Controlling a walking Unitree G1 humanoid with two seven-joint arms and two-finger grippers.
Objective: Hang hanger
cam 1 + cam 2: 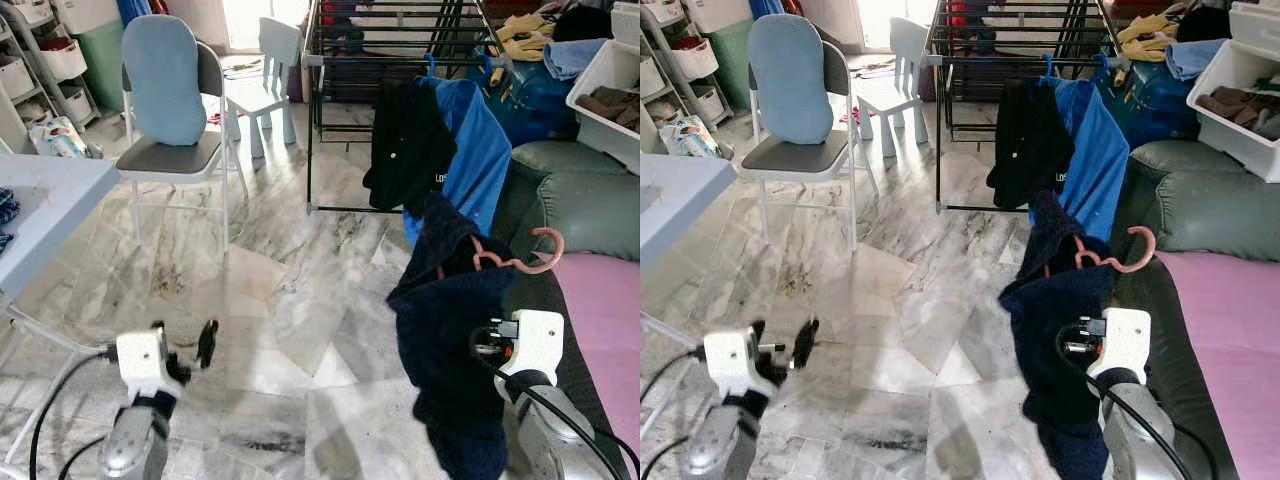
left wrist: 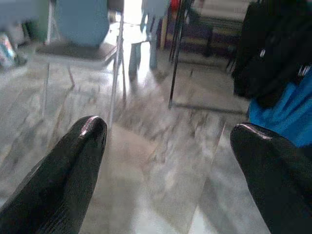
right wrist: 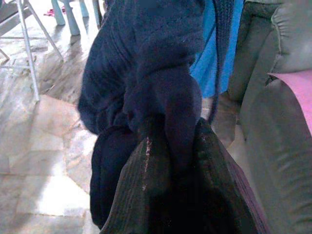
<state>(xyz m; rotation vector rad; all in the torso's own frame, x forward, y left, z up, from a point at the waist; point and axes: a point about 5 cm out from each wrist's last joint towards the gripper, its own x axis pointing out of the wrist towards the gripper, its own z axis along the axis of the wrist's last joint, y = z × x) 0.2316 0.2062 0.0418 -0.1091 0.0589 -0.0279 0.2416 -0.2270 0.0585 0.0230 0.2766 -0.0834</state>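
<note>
Carrying dark navy fleece garment (image 1: 450, 330) on pink plastic hanger (image 1: 520, 262), right gripper (image 3: 170, 161) clamped on the fabric | left gripper (image 1: 185, 345) spread, idle | aim your hook over black metal drying rack (image 1: 400, 40), beside blue shirt (image 1: 485, 150).

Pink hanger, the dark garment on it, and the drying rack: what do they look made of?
Pink hanger: likely plastic, smooth, evenly coloured. Dark navy garment, gripped by the right gripper: soft fleece or knit, fuzzy and matte. Drying rack: probably painted metal, thin dark rails with a slight sheen.
</note>
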